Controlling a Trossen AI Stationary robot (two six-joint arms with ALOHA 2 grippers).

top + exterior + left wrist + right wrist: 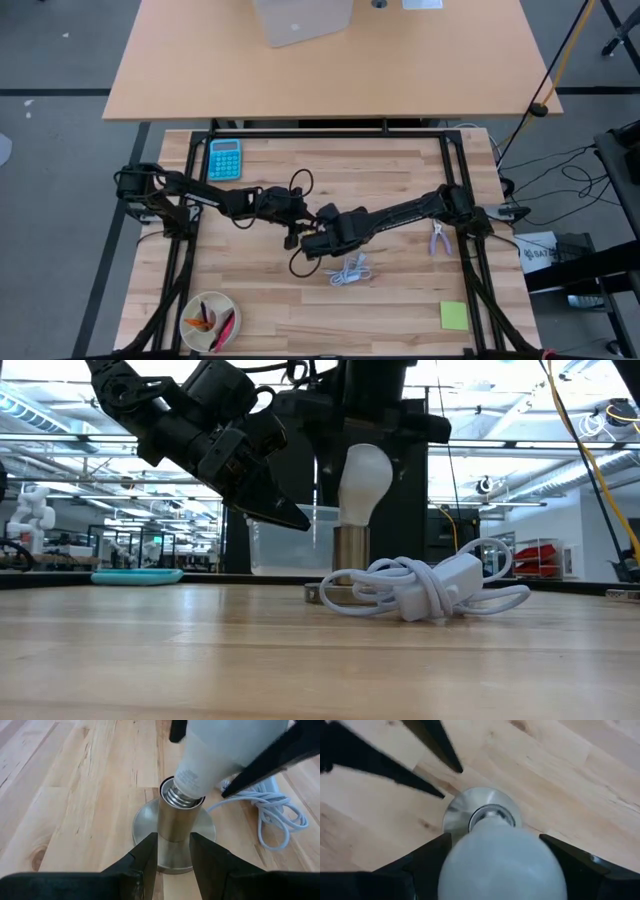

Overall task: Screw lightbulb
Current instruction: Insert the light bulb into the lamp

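1. I had the lightbulb (362,478) standing nearly upright near the middle of the tabletop (300,300), its long axis close to vertical, globe up and threaded base down in the mouth of the metal socket (175,822).
2. In the left wrist view the bulb (220,750) leaned slightly off the socket's axis, and its silver threads still showed above the rim.
3. My right gripper (502,857) was clenched on the globe (502,862), one dark finger on each side.
4. My left gripper (173,855) hung just short of the socket's column, fingers slightly parted.
5. The socket's round base (462,810) lay flat on the pale wood planks.
6. A coiled white cable (420,585) lay just beside the socket, toward the near edge.
7. A teal calculator (224,158) sat by the far left corner, a green sticky note (454,316) by the near right corner, and a bowl (210,322) by the near left.
8. Beyond the table, the low view showed a bright workshop with shelving.
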